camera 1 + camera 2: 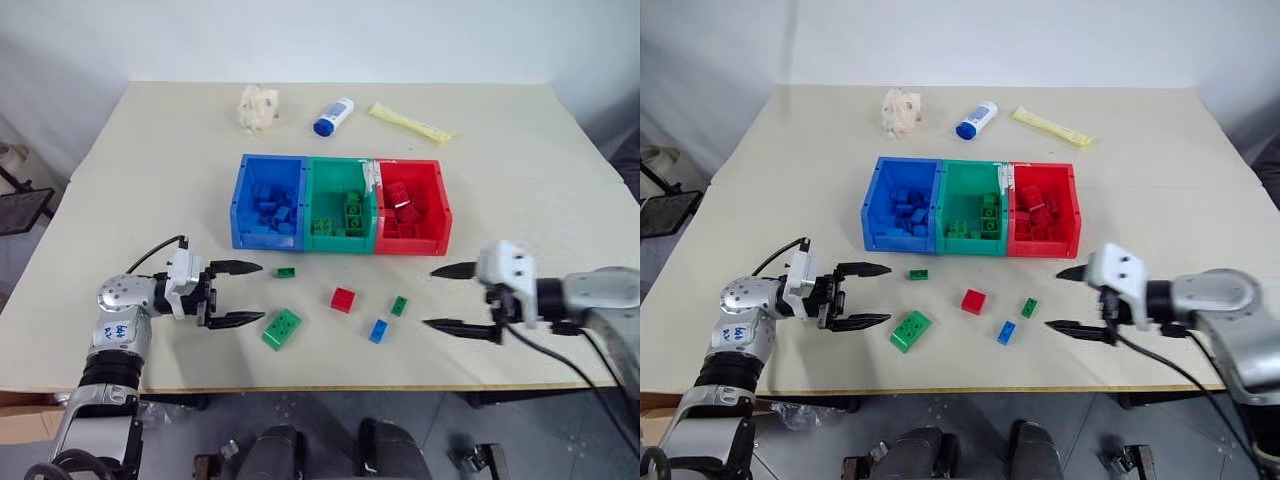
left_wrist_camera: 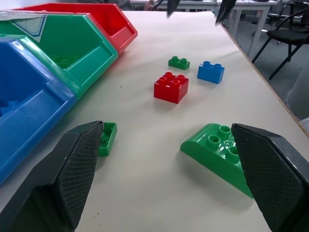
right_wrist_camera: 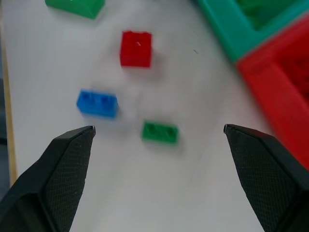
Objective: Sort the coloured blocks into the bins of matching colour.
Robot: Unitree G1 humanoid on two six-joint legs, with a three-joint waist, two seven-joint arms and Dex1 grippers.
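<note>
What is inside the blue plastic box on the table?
The blue plastic box holds a heap of small blue studded bricks. How many cannot be told, since they overlap, and its near wall hides the floor in front.

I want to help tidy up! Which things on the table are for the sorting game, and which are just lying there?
For the game:
- blue bin, green bin, red bin
- big green brick, two small green bricks, red brick, blue brick

Just lying there:
- white bottle
- yellow packet
- crumpled paper
</note>
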